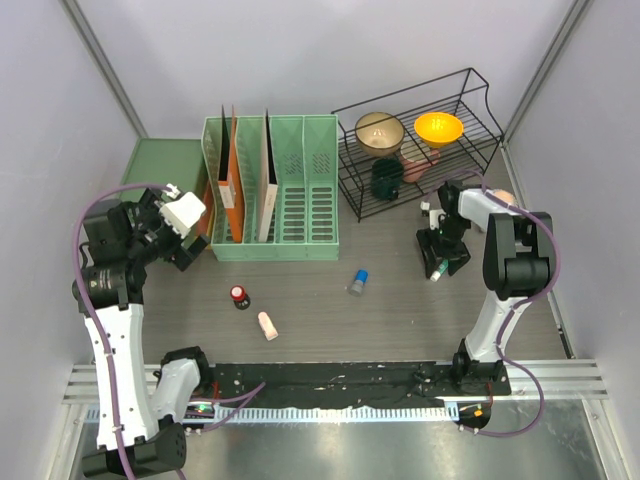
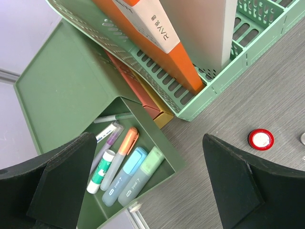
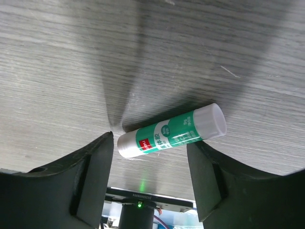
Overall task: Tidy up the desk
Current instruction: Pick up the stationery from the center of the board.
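Note:
The desk [image 1: 400, 320] is a dark wood-grain top. A green and white glue stick [image 3: 171, 131] lies flat on it, also seen from above [image 1: 437, 271]. My right gripper [image 3: 150, 164] is open and pointed down over it, one finger at each end of the stick, neither pressing on it; from above it is at the right [image 1: 440, 260]. My left gripper [image 2: 147, 191] is open and empty, hovering over the corner of a green tray [image 2: 62, 86] that holds several markers [image 2: 128, 174] and another glue stick [image 2: 101, 171]. From above it sits at the far left [image 1: 188, 248].
A green slotted file rack [image 1: 300, 190] holds an orange folder [image 2: 157, 36] and books. A black wire rack [image 1: 420, 160] holds bowls at back right. Loose on the desk are a red-capped bottle [image 1: 239, 296], a pink piece [image 1: 267, 325] and a blue-capped item [image 1: 358, 282].

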`<state>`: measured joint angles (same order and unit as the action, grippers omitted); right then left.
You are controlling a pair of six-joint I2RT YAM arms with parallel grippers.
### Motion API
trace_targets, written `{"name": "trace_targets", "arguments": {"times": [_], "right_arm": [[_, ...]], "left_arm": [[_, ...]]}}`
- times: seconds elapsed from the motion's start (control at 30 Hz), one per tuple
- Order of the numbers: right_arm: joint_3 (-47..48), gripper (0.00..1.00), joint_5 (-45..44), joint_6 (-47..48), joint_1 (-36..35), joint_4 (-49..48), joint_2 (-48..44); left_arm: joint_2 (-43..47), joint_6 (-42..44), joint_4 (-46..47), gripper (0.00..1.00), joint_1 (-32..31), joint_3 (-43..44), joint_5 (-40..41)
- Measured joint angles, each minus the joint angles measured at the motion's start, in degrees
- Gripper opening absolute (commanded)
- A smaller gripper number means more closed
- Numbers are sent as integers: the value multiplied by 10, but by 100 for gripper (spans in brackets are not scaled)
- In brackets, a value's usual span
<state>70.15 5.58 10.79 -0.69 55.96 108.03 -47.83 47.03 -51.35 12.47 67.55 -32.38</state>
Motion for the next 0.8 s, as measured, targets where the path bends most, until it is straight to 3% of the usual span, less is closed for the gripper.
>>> {"name": "trace_targets", "arguments": {"times": [0.8], "right_arm": [[-26, 49, -51, 20, -3, -64, -24]], "left_arm": [[-1, 0, 0, 100, 0, 0, 0]]}}
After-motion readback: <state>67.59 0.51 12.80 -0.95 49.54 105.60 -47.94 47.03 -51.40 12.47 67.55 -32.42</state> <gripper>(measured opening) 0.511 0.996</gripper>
